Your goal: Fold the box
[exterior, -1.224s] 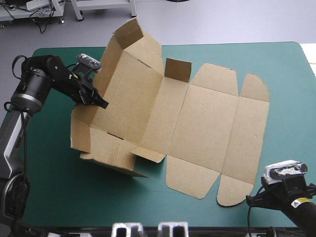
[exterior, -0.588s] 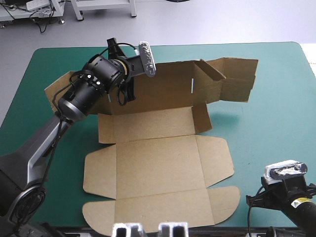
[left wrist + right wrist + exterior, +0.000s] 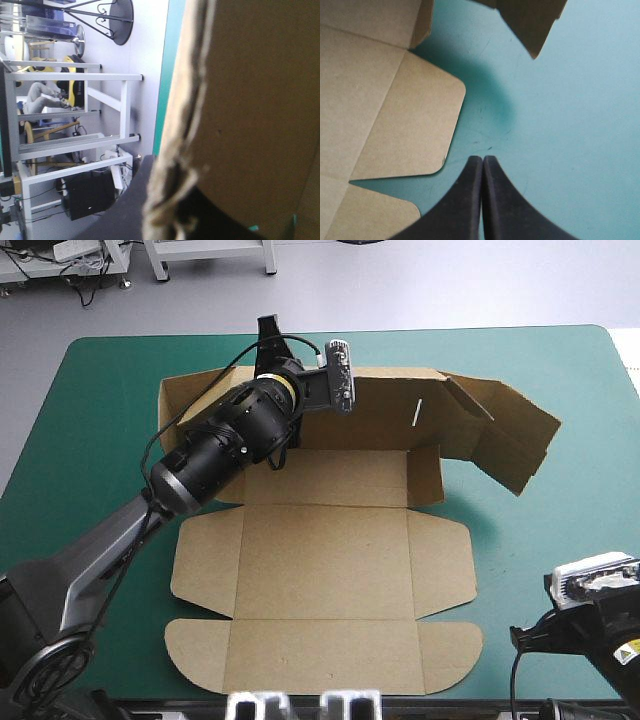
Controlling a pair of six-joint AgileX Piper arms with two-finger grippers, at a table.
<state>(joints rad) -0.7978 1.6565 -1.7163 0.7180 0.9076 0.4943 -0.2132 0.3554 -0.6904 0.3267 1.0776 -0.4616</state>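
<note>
Now the brown box (image 3: pixel 320 570) has swung round on the teal-green cover (image 3: pixel 560 530). Earlier its long axis ran across the frame, with only the left end lifted. The long axis now runs from the bottom of the frame toward the top, and most of the sheet lies flat in the middle. The rounded lid flaps (image 3: pixel 320 672) point left and right near the bottom edge.

My left pincer (image 3: pixel 170 215) is all but closed on the board. In the left wrist view a raw cut edge rises between my two black fingers (image 3: pixel 122 212), one on each face of the sheet. With that grip I am holding the raised panel (image 3: pixel 380 420) upright across the upper middle of the high view. Its end wing (image 3: pixel 515 445) is bent and hangs out toward the right of the frame, clear of the flat part.

My right pincer (image 3: pixel 483 167) is closed to a point with nothing in it. It hangs over bare cover at the lower right, near one rounded side flap (image 3: pixel 405 115) but not touching it.

I judge the turn useful, since the panels now lie square to me. Only one wall is up and the side flaps are still flat, so the folding is at an early stage.
</note>
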